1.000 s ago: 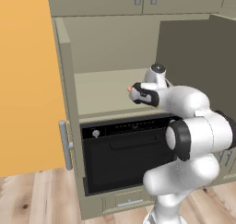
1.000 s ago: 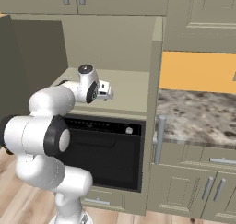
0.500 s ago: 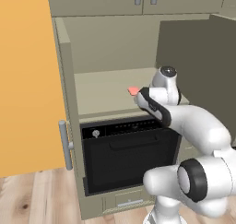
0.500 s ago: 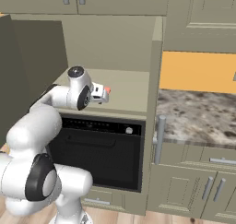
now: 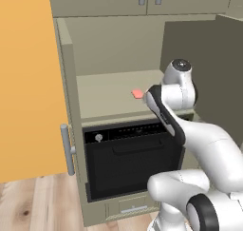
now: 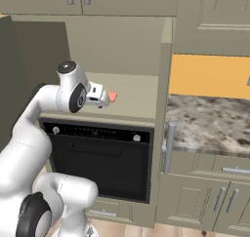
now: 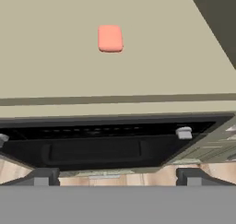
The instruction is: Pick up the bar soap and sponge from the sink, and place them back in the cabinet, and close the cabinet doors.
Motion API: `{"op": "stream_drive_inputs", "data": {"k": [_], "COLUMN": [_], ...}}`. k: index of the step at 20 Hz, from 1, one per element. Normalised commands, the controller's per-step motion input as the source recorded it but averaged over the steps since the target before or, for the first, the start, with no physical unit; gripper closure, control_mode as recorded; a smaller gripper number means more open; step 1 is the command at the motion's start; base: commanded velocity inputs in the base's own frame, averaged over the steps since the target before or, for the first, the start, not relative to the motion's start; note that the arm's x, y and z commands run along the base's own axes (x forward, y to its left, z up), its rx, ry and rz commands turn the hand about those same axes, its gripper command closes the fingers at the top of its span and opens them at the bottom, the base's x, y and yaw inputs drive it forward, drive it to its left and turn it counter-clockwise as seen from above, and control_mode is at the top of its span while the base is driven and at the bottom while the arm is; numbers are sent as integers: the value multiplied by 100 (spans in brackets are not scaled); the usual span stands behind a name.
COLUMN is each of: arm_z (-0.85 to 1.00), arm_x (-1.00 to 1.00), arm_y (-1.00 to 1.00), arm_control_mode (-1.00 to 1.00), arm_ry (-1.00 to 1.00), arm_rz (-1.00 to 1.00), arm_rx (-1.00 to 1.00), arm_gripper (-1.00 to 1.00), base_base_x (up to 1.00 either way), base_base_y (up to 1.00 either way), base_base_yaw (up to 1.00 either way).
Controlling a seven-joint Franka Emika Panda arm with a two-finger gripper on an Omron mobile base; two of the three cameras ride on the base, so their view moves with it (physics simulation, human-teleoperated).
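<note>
You face the tall olive-grey cupboard point(image 5: 66, 82) with its recessed-panel doors point(image 5: 209, 68) swung wide, one at each side of the opening. Its flat beige shelf point(image 5: 104, 99) spans the opening, and directly under the shelf's front edge sits the black-fronted oven point(image 5: 128, 158) with a row of controls along its top strip. To the right of the cupboard, in the right base view, you see a speckled stone worktop point(image 6: 210, 124) with an orange wall behind it and shorter olive doors below.

Your white arm reaches up in front of the oven, with the wrist above the shelf's front edge. The claw point(image 7: 115, 177) is spread wide and pinches nothing; its two dark tips hang out over the oven front, short of the shelf.

The small flat salmon-pink bar of soap point(image 7: 110, 38) lies flat on the shelf, apart from the claw, back from the front edge and toward the shelf's right half.
</note>
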Motion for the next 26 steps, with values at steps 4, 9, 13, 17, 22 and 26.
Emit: {"op": "stream_drive_inputs", "data": {"k": [4, 9, 13, 17, 22, 26], "arm_z": [45, 22, 9, 13, 19, 24], "arm_x": [-66, -75, -87, -78, -78, -64], "arm_y": [0, 0, 0, 0, 0, 0], "arm_control_mode": [-100, -100, -100, -100, -100, -100], "arm_ry": [5, 0, 0, 1, 3, 6], "arm_rz": [-4, 0, 0, 0, 0, 0], "arm_rx": [0, 0, 0, 0, 1, 0], "arm_gripper": [-100, -100, -100, -100, -100, -100], "base_base_x": [0, 0, 0, 0, 0, 0], "base_base_y": [0, 0, 0, 0, 0, 0], "base_base_yaw": [0, 0, 0, 0, 0, 0]}}
